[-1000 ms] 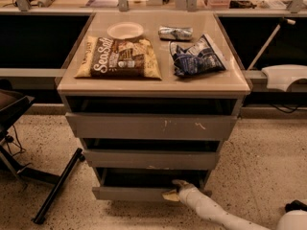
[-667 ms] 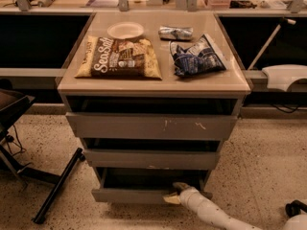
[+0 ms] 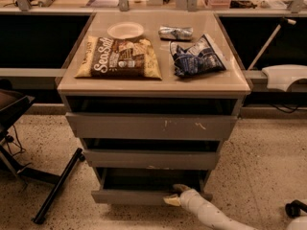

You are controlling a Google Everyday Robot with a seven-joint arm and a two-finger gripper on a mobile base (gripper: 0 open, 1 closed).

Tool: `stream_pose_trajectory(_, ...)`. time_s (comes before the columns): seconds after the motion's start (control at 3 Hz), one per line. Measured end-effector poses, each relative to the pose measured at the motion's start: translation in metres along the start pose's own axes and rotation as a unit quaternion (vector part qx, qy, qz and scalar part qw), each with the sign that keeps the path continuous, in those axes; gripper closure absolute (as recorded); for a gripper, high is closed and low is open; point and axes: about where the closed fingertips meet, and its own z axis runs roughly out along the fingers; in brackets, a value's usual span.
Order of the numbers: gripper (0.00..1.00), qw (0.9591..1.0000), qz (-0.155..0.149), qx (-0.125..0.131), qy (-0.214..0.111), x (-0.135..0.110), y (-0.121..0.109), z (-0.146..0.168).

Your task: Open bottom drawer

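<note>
The bottom drawer (image 3: 129, 196) is the lowest grey front of the cabinet and stands pulled out a little, with a dark gap above its front. My gripper (image 3: 176, 194) sits at the right part of that drawer's top edge, on the end of my white arm (image 3: 206, 213) that comes in from the lower right. One tan fingertip (image 3: 181, 188) lies over the drawer's front edge and another shows below it. The middle drawer (image 3: 151, 159) and the top drawer (image 3: 151, 126), which bears white scratch marks, are above it.
On the cabinet top (image 3: 153, 83) lie a brown chip bag (image 3: 119, 57), a blue chip bag (image 3: 196, 56), a small silver packet (image 3: 175, 32) and a white plate (image 3: 125, 30). A black chair base (image 3: 53, 190) stands on the floor at left. A white arm part (image 3: 285, 75) is at right.
The arm and gripper have shifted slightly outward with the bottom drawer's front. The drawer looks slightly further out than before.
</note>
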Motion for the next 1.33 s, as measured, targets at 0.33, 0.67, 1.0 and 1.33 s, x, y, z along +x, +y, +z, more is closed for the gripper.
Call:
stream_pose_trajectory(0.33, 1.0, 1.0, 0.0, 0.0, 0.0, -0.001, 0.0, -0.001)
stream_pose_trajectory(0.67, 1.0, 1.0, 0.003, 0.001, -0.002, 0.003, 0.005, -0.007)
stream_pose_trajectory(1.0, 1.0, 1.0, 0.003, 0.001, -0.002, 0.002, 0.005, -0.009)
stream_pose_trajectory(1.33, 1.0, 0.9999, 0.009, 0.003, -0.004, 0.011, 0.014, -0.02)
